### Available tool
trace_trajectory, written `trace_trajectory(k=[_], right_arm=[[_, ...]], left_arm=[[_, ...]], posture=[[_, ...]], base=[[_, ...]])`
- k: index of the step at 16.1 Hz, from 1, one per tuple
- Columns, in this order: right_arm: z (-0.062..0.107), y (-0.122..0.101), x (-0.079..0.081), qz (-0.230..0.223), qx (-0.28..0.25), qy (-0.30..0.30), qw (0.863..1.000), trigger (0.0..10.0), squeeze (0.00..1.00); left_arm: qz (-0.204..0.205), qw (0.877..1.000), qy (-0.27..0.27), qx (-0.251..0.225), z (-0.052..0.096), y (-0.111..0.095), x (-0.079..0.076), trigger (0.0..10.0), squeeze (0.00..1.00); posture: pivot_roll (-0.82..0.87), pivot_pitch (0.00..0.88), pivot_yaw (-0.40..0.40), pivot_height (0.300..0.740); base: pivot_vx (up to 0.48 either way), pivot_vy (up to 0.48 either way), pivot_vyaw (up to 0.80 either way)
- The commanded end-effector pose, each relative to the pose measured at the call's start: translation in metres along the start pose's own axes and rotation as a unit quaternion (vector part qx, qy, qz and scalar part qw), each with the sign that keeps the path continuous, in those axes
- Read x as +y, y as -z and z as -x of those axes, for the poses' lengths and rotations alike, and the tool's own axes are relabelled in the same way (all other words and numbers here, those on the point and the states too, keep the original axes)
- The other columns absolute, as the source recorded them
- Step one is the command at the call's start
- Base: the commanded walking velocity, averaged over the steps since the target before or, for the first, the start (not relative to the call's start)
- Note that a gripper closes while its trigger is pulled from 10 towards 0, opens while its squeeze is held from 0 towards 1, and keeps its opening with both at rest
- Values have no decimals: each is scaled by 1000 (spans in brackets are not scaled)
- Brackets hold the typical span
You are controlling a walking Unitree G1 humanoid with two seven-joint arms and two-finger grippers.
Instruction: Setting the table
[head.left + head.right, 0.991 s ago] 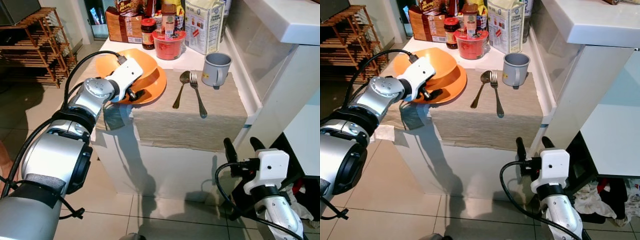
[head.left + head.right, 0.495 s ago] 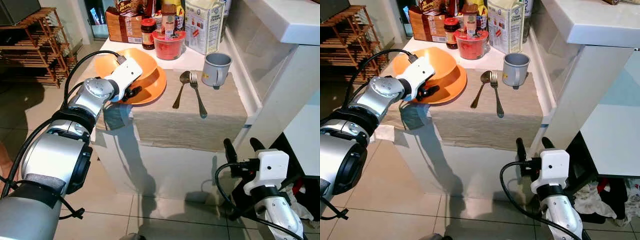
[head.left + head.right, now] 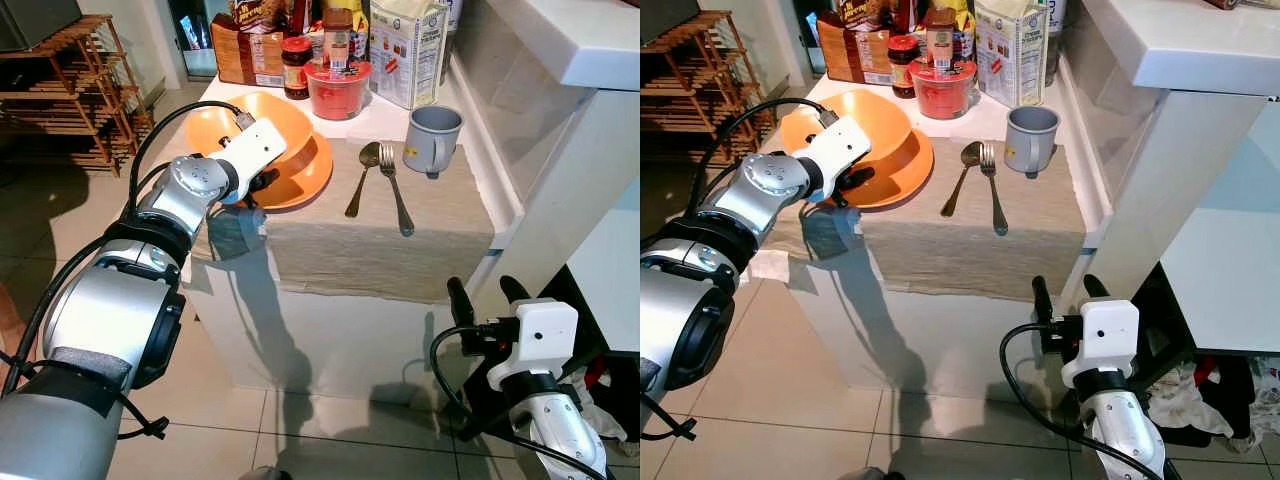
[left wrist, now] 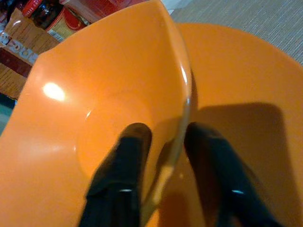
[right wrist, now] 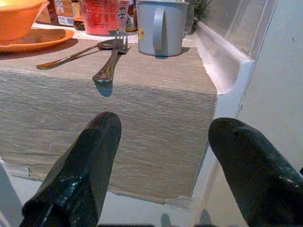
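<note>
An orange bowl [image 3: 232, 124] rests on the left part of the orange plate [image 3: 312, 172], which lies on the beige placemat [image 3: 370, 240]. My left gripper [image 3: 262, 183] is open around the orange bowl's near rim; in the left wrist view one black finger [image 4: 118, 179] sits inside the bowl [image 4: 85, 94] and the other over the plate [image 4: 246, 90]. A spoon [image 3: 361, 177] and fork [image 3: 396, 192] lie side by side right of the plate, with a grey mug [image 3: 432, 136] behind them. My right gripper [image 3: 478, 291] is open, low in front of the counter.
A red tub [image 3: 337, 90], jars, boxes and a milk carton [image 3: 405, 50] crowd the back of the counter. A wooden rack [image 3: 70, 90] stands to the left. A white wall and ledge [image 3: 560, 150] close the right side. Tiled floor [image 3: 250, 410] lies below.
The left gripper has barely moved, and the bowl sits about where it was. The right arm has not moved.
</note>
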State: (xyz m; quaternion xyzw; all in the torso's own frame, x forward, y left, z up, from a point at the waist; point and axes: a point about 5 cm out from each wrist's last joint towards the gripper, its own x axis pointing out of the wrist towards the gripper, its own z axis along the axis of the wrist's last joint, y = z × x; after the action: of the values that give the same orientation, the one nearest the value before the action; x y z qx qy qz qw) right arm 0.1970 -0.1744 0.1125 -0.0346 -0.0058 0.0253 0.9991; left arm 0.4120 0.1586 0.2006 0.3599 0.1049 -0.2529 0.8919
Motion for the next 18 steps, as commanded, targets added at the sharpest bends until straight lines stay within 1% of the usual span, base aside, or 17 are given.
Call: trace_trajectory(k=[1,6,7,10,11,14,15,17,18], right_arm=[[-1,-3,1,2,-4,0,1000,10000,0],[-1,-3,1,2,-4,1,1000,10000,0],[-1,-3,1,2,-3,1,1000,10000,0],[-1,-2,1,2,-2,1,1000,10000,0],[-1,-2,2,1,-2,0,1000,10000,0],[-1,-1,2,1,-1,0,1000,10000,0],[-1,0,2,1,-1,0,1000,10000,0],[-2,1,4,-1,0,-1,1000,10000,0],[-2,2,4,-1,0,-1,1000,10000,0]], left_arm=[[-12,1000,3,7,1,4,-1,0,0],[-29,1000,6,-1,1,0,0,0,0],[-25,1000,3,-13,1,-4,1,0,0],[12,998,-4,-57,2,-18,7,0,0],[35,995,-1,-97,3,-31,10,0,0],[51,988,4,-146,4,-50,15,0,0],[58,987,1,-153,5,-52,16,0,0],[110,977,-36,-180,8,-56,25,0,0],[129,970,-54,-199,10,-58,29,0,0]], posture=[[-147,0,60,740],[-146,0,62,740],[-145,0,62,740],[-142,0,61,740],[-142,0,61,740],[-133,0,61,740],[-133,0,61,740],[-126,0,63,740],[-125,0,63,740]], base=[[0,0,0],[0,0,0],[0,0,0],[0,0,0],[0,0,0],[0,0,0],[0,0,0],[0,0,0],[0,0,0]])
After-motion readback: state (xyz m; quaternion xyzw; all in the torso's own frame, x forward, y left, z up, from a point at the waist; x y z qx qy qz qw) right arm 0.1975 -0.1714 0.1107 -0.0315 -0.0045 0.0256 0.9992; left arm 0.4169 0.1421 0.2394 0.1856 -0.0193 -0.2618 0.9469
